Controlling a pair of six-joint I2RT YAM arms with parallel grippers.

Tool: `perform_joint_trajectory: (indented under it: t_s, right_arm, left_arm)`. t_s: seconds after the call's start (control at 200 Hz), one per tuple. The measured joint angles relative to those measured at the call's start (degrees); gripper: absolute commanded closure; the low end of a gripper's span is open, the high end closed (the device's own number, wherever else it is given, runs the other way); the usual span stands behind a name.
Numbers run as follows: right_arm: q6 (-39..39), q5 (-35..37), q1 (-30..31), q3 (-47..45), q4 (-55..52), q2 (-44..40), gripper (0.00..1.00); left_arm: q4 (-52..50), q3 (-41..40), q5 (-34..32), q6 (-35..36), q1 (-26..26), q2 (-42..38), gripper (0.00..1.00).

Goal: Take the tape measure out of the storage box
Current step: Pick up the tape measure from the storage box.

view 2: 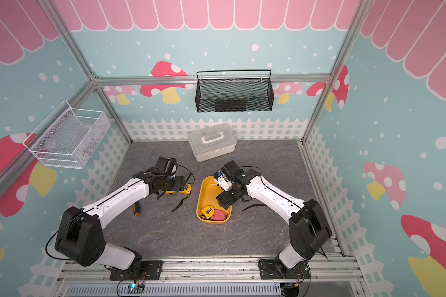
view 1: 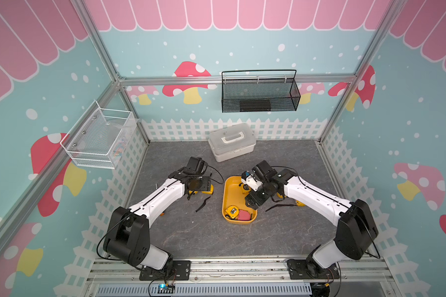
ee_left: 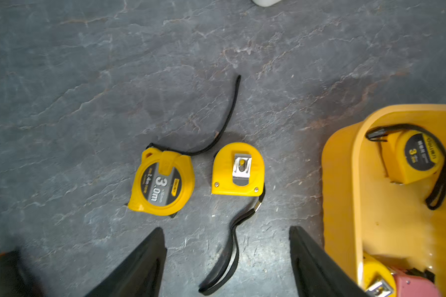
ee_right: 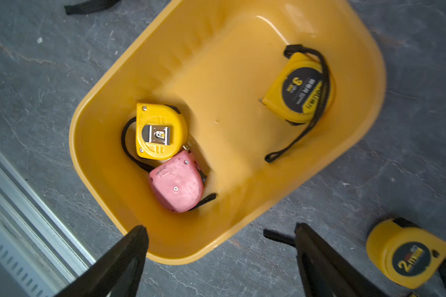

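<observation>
The storage box (view 1: 233,190) (view 2: 207,189), an orange-yellow tub, sits mid-table between both arms. Inside lie a yellow tape measure with its clip up (ee_right: 160,131), a pink one (ee_right: 177,182) against it, and another yellow tape measure (ee_right: 299,87) at the far end. My left gripper (ee_left: 225,228) is open above the table beside the box wall (ee_left: 340,192), with a loose black strap under it and two yellow tape measures (ee_left: 162,182) (ee_left: 238,171) just ahead. My right gripper (ee_right: 220,226) hangs open over the box's rim, holding nothing.
Another yellow tape measure (ee_right: 407,253) lies on the table right of the box. A white lidded case (view 1: 231,145) stands behind. A black mesh basket (view 1: 260,92) and a white wire basket (view 1: 101,138) hang on the walls. A screwdriver handle (view 2: 137,208) pokes out under my left arm.
</observation>
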Motion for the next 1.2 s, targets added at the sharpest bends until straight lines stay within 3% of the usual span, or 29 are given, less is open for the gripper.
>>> perform_joint_trajectory:
  t_s: [0.41, 0.856, 1.201]
  right_arm:
    - [-1.9, 2.1, 11.3, 9.0, 0.0, 15.8, 0.1]
    - [-2.3, 4.2, 13.0, 12.9, -0.2, 22.9, 0.11]
    - [-1.7, 10.1, 13.6, 13.2, -1.7, 24.8, 0.11]
  left_arm:
    - [0.3, -5.9, -3.0, -2.5, 3.0, -6.3, 0.21]
    - [1.6, -7.7, -3.1, -3.5, 3.5, -6.9, 0.21]
    - [2.2, -9.2, -2.9, -3.7, 3.6, -7.1, 0.2]
